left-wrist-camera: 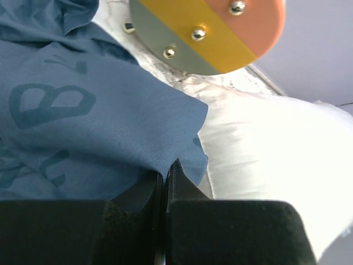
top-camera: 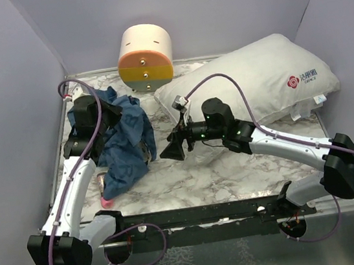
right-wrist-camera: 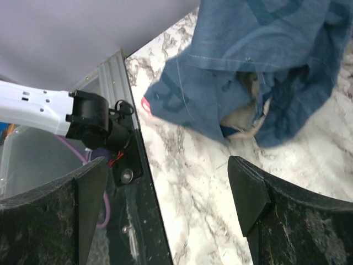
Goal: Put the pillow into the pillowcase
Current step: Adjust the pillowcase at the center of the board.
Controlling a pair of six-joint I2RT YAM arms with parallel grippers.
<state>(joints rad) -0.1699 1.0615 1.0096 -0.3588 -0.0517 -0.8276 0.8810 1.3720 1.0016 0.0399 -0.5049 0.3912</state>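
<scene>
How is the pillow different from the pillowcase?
The pillow is white and plump; the pillowcase is blue with printed letters, and it is limp and crumpled. The pillow lies at the back right with no gripper holding it; the pillowcase is pinched in the left gripper. Both are soft cloth.

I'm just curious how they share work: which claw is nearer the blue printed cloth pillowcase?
Left. The left claw is shut on the blue printed cloth pillowcase; the right claw hangs open beside it, apart.
</scene>
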